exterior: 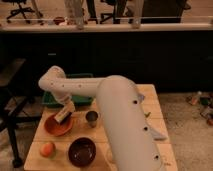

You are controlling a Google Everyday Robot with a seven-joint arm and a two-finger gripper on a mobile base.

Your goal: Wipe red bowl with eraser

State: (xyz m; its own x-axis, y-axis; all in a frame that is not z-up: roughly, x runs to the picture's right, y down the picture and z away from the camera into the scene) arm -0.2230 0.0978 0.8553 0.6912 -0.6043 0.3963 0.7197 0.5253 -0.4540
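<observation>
Eraser [63, 114], tan, tilted over orange-red red bowl [56, 126]; gripper [66, 111] fingers pinch it.

1. The place looks like an office or robotics lab: along the top of the frame, wheeled black office chairs [21, 11] stand on a pale floor.
2. A long pale rail [107, 25] crosses the upper frame above a dark lower wall [125, 55], like a partition between work areas.
3. In the lower centre stands a light wooden table [152, 107], set out like a test station with a green plastic tray [80, 77], a round orange-red shallow bowl [56, 127], a dark maroon-brown bowl [82, 151], a small metal cup [91, 117] and an orange fruit [47, 149].
4. The white robot arm [120, 115] fills the lower middle; its gripper [64, 113] is over the red bowl, left of centre.
</observation>
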